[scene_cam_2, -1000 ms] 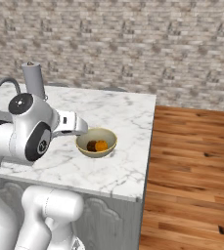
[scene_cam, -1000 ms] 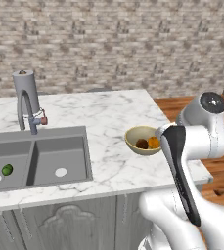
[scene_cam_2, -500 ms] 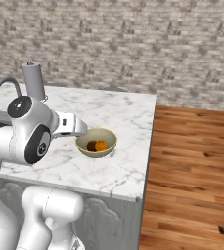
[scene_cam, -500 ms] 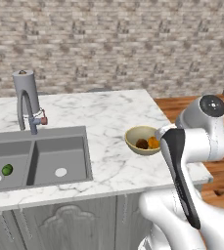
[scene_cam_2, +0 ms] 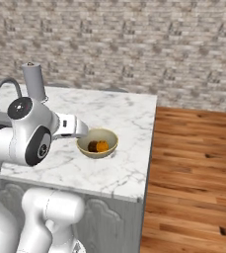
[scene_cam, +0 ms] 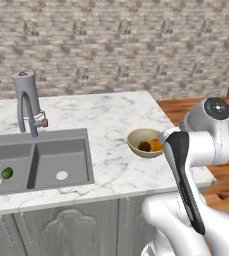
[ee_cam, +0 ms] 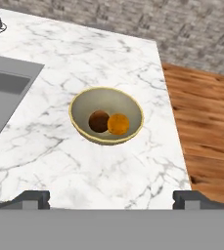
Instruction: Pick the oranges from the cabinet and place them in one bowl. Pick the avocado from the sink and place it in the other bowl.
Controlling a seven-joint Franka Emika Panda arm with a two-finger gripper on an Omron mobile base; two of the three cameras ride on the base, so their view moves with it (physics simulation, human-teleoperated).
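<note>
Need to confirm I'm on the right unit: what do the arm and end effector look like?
A glossy white arm with rounded links, dark grey joint caps and a black band along one link. The end effector ends in two small dark grey fingertips. No cables show.

The sink (scene_cam: pixel 41 157) is cut off at the left edge; the arm hides the near right rim of the pale bowl (scene_cam: pixel 145 142).
</note>
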